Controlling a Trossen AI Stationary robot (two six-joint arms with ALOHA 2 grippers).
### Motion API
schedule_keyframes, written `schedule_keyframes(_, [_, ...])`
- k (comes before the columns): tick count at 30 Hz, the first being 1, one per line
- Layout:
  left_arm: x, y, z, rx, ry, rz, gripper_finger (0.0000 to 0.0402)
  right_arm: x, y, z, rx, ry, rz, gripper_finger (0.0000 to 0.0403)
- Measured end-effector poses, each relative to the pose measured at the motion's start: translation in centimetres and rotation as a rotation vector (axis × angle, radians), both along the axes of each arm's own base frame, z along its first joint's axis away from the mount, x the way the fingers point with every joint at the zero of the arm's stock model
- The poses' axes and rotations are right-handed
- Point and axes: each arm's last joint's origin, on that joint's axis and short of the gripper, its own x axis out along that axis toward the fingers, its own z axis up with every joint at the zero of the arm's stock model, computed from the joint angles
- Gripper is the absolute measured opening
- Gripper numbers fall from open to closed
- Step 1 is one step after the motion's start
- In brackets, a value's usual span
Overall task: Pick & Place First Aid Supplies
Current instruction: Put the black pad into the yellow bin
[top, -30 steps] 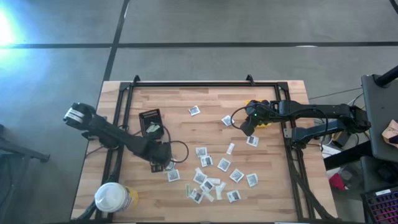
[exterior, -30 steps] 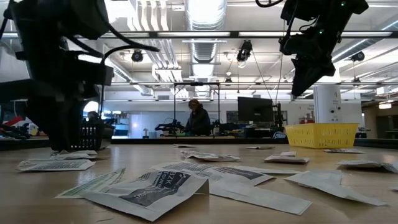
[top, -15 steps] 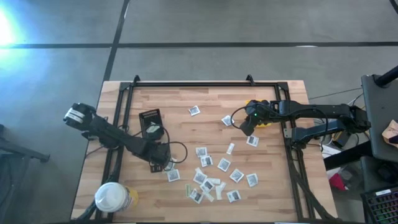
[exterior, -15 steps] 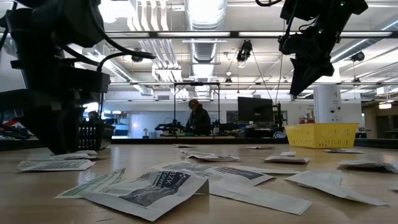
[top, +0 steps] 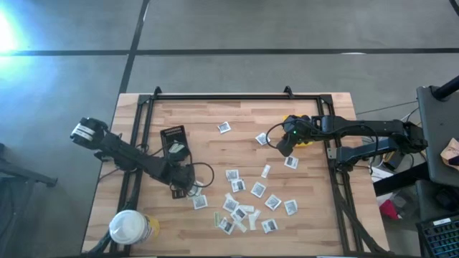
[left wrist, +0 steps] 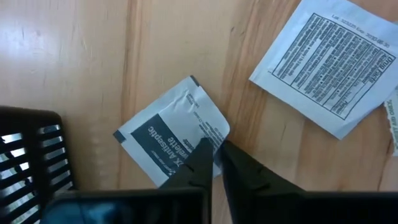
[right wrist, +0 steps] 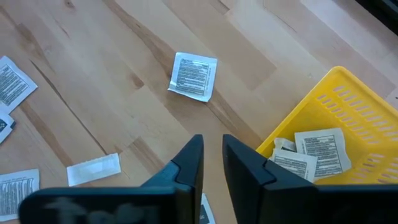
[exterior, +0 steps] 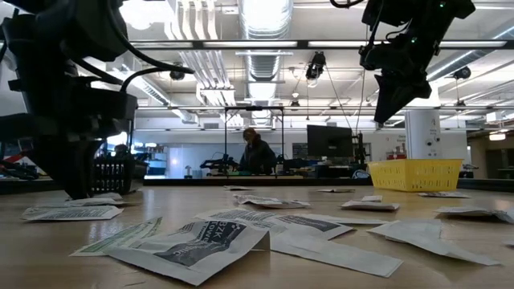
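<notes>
We are looking first at the left pincer (left wrist: 214, 163), which is hanging low over the counter (left wrist: 74, 56) with its two fingers nearly together and their tips pinching the near edge of an antiseptic packet (left wrist: 171, 134); we judge it to be gripping that packet, though the hold looks slight. The packet is lying flat and skewed, its long axis running diagonally away from the fingertips, so any lift is turning on that thin edge bite. Just beside the pincer is the black tray (left wrist: 28, 152), and a second packet (left wrist: 323, 65) is lying a little beyond. The right pincer (right wrist: 212, 163) is hovering empty, fingers narrowly apart, next to the yellow bin (right wrist: 329, 118), well apart from the main scatter of packets (top: 247, 204).
</notes>
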Motion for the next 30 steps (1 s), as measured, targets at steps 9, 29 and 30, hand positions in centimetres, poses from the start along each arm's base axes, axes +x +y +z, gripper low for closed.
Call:
schedule_keyframes(9, [0.5,-0.3,1.3,-0.039,-0.042,-0.005,0.0000,0.0,0.0,0.0,0.000,-0.002,-0.002,0.0052])
schedule_keyframes(29, [1.5,-0.7,8.7,-0.185,-0.574,-0.143,0.0000,1.5,3.7,0.5,-0.031,-0.104,0.248,0.0052])
schedule_keyframes(30, [1.6,-0.7,9.0,-0.184,-0.601,-0.155,0.0000,1.6,4.1,0.5,-0.041,-0.119,0.279,0.0052])
